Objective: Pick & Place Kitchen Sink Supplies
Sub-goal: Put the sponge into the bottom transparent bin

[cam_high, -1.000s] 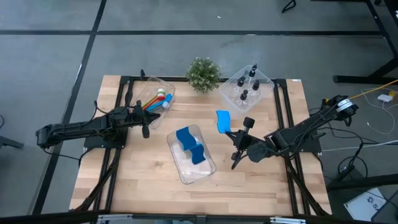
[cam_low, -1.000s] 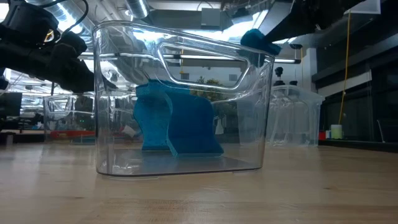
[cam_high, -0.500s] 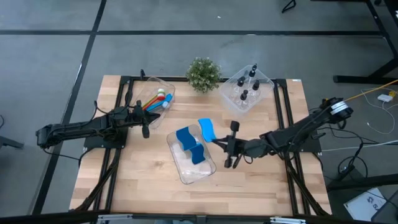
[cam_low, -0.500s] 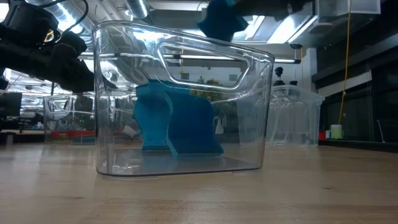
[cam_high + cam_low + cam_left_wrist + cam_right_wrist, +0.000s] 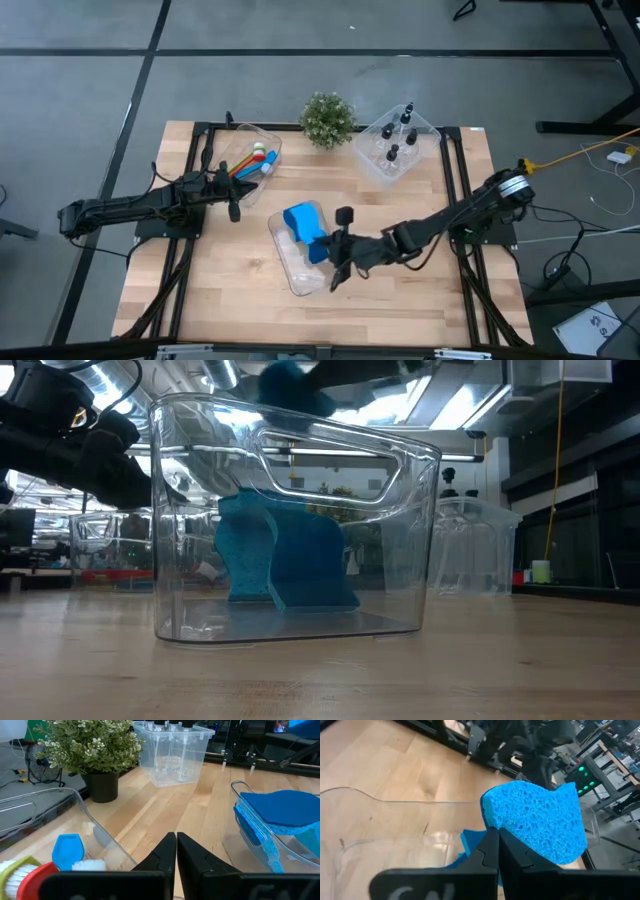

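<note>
Carrying a blue sponge point(image 5: 540, 822) clamped tight, right gripper point(image 5: 322, 243) had swung left over centre-frame bin point(image 5: 300, 275); drop-in looked next.

My wooden table point(image 5: 230, 300) carries three clear bins point(image 5: 300, 270) (centre, upper left, upper right) and a plant point(image 5: 327, 119).

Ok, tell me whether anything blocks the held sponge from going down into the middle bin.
Nothing visible does. The right gripper holds the blue sponge over the open-topped clear bin; only other sponge pieces lie inside.
</note>
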Motion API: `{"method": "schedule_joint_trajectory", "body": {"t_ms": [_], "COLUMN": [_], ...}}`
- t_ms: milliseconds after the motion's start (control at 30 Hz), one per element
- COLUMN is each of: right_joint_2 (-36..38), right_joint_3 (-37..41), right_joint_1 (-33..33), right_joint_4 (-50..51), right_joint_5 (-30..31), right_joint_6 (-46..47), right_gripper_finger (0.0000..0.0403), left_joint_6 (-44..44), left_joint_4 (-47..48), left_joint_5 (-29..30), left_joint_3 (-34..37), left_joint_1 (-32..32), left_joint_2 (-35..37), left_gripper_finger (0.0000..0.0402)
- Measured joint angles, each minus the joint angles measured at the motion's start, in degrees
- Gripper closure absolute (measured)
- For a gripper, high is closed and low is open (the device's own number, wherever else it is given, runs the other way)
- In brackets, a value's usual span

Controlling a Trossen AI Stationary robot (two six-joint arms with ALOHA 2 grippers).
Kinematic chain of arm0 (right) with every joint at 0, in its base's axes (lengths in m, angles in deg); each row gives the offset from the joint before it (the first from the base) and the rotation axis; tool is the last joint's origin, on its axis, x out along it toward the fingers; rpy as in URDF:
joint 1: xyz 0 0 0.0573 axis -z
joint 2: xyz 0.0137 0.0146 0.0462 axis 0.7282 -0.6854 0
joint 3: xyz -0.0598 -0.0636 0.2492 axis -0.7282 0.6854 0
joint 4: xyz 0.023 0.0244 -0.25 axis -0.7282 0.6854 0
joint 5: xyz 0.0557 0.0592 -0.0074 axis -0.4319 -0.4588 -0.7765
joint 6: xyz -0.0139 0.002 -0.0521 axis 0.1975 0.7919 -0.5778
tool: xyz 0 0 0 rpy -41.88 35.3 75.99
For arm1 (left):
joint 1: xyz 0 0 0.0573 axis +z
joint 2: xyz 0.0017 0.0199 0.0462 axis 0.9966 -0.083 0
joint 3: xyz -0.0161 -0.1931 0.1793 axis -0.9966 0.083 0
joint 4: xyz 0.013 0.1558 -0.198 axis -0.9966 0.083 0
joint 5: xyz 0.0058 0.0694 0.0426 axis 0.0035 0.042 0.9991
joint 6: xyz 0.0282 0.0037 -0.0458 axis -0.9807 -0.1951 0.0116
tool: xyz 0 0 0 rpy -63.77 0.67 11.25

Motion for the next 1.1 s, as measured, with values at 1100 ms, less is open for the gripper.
{"method": "schedule_joint_trajectory", "body": {"t_ms": [1100], "right_joint_2": [-10.07], "right_joint_3": [-10.74], "right_joint_1": [3.69], "right_joint_4": [15.3], "right_joint_5": [-5.21], "right_joint_6": [2.88], "right_gripper_finger": [0.0396], "left_joint_6": [0.02], "left_joint_4": [-0.02], "left_joint_5": [0.01], "left_joint_3": [0.02], "left_joint_1": [-0.01], "left_joint_2": [0.0], "left_gripper_finger": [0.0396]}}
